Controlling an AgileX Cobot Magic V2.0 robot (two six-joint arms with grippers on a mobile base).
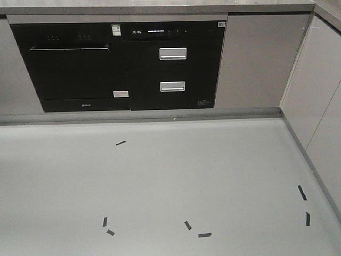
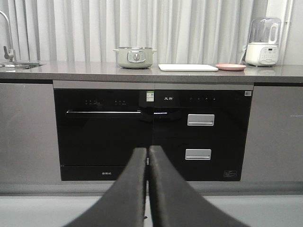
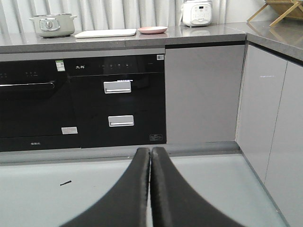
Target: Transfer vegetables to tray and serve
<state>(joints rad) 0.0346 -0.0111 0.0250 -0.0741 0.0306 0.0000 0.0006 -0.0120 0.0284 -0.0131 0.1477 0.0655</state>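
The cream-white tray (image 2: 188,67) lies flat on the grey countertop, between a pale green pot and a pink plate; the right wrist view shows the tray (image 3: 105,33) too. No vegetables show in any view. My left gripper (image 2: 147,150) is shut with nothing between its fingers, held above counter height, well back from the black appliances, far from the counter top. My right gripper (image 3: 150,151) is also shut and holds nothing, high above the floor. Neither gripper appears in the front view.
A pale green pot (image 2: 135,57) and a round pink plate (image 2: 230,67) flank the tray. A white blender (image 2: 263,42) stands at the right, a sink faucet (image 2: 6,35) at the left. Black oven and drawer fronts (image 1: 117,64) fill the cabinet. Grey cabinets (image 1: 319,96) wall the right. Tape marks (image 1: 204,234) dot the floor.
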